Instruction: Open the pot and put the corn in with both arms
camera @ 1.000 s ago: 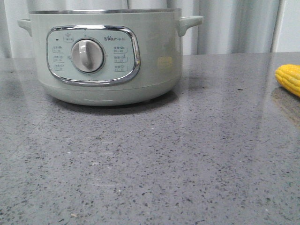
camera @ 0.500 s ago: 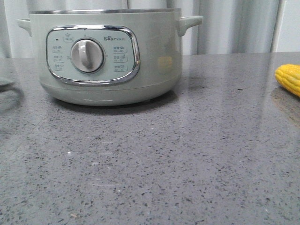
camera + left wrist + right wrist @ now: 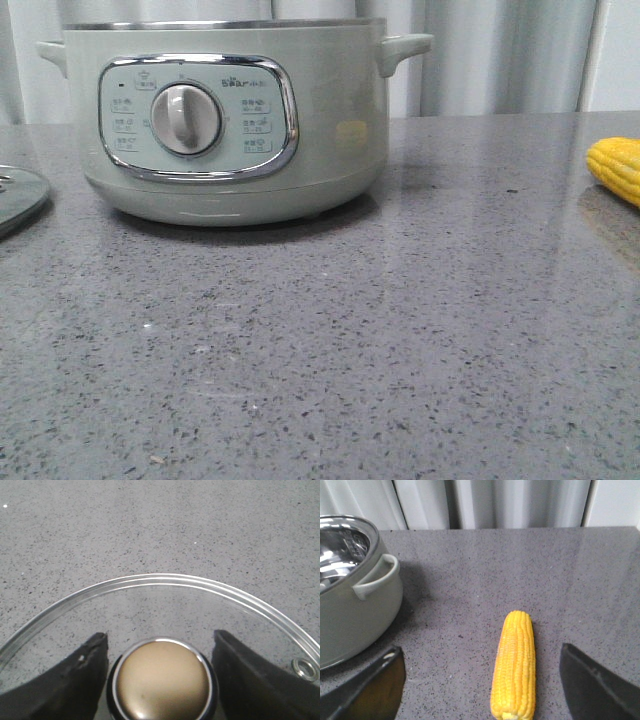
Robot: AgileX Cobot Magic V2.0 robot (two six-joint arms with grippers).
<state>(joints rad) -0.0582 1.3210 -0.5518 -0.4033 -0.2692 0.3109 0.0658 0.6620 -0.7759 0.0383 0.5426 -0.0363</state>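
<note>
The pale green pot (image 3: 330, 110) stands uncovered at the back left of the table; its steel inside (image 3: 340, 550) shows in the right wrist view. The glass lid (image 3: 15, 195) is low at the table's left edge. In the left wrist view my left gripper (image 3: 160, 634) is shut on the lid's gold knob (image 3: 162, 680), a finger on each side. The yellow corn (image 3: 618, 168) lies on the table at the far right. My right gripper (image 3: 480, 649) is wide open well above the corn (image 3: 515, 665), which lies nearer one finger.
The grey speckled table (image 3: 350, 330) stretches in front of the pot. Pale curtains (image 3: 500, 50) hang behind it. The pot's side handle (image 3: 377, 577) sticks out towards the corn.
The glass lid has come into the front view at the left edge and sits lower and further in than half a second ago. The pot and corn have not moved.
</note>
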